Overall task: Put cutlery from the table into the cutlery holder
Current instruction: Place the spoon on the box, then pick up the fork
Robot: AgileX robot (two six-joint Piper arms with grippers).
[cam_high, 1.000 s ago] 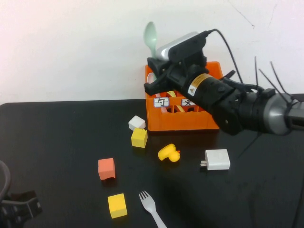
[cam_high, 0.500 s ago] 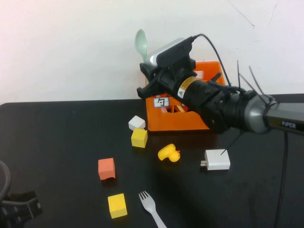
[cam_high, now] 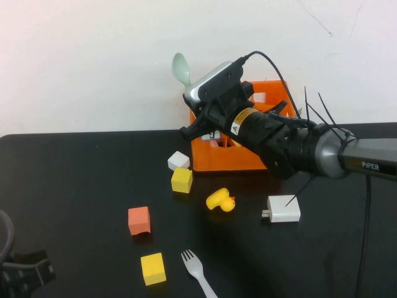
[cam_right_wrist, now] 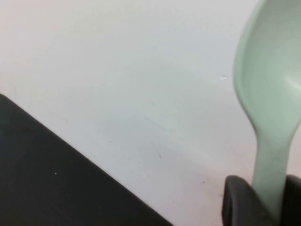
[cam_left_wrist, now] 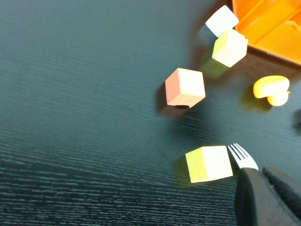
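Note:
My right gripper (cam_high: 200,115) is opening around the handle of the pale mint-green spoon (cam_high: 181,67), which is upright, bowl up, above the left front corner of the orange cutlery holder (cam_high: 226,159). In the right wrist view the spoon (cam_right_wrist: 275,94) rises from between the gripper's tips (cam_right_wrist: 268,188) against the white wall. The light grey fork (cam_high: 198,272) lies on the black table near the front edge. My left gripper (cam_high: 22,273) is parked at the front left, shut and empty. In the left wrist view its tip (cam_left_wrist: 262,172) is just in front of the fork (cam_left_wrist: 242,157).
On the table (cam_high: 74,186) lie a white block (cam_high: 178,161), a yellow block (cam_high: 182,179), a yellow duck (cam_high: 221,200), a white charger (cam_high: 283,208), an orange-red block (cam_high: 139,220) and another yellow block (cam_high: 152,268) beside the fork.
My right arm has moved a little left and down with the spoon, at the holder's left end. The left arm and the table objects have not moved.

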